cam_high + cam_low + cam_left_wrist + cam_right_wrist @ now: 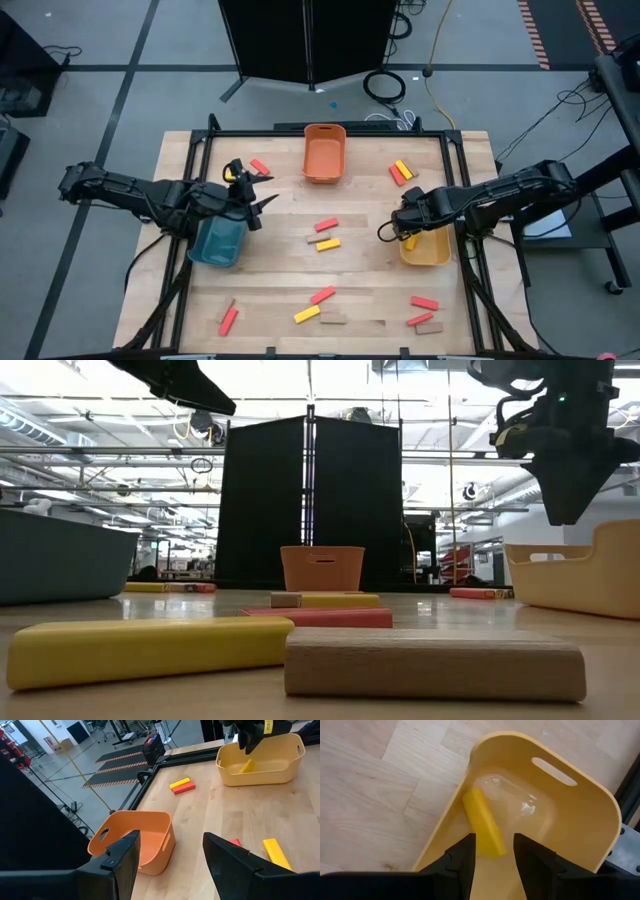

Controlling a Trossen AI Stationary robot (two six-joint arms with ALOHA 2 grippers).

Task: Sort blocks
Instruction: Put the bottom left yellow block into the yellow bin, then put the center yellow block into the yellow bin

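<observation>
The right pincer [405, 232] hangs over the yellow bin [432, 250] at the bench's [360, 210] four o'clock, fingers apart and empty — a yellow block [482, 822] leans against the bin's wall below it, apparently dropped by colour. The left pincer [258, 195], half open and empty, waits above the teal bin [217, 243] at eight o'clock. Other blocks [322, 234] lie scattered around the bench.

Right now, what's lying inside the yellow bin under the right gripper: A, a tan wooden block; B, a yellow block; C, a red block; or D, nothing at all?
B: the right wrist view shows a yellow block lying inside the yellow bin, just beyond the right gripper, whose fingers stand apart.
</observation>
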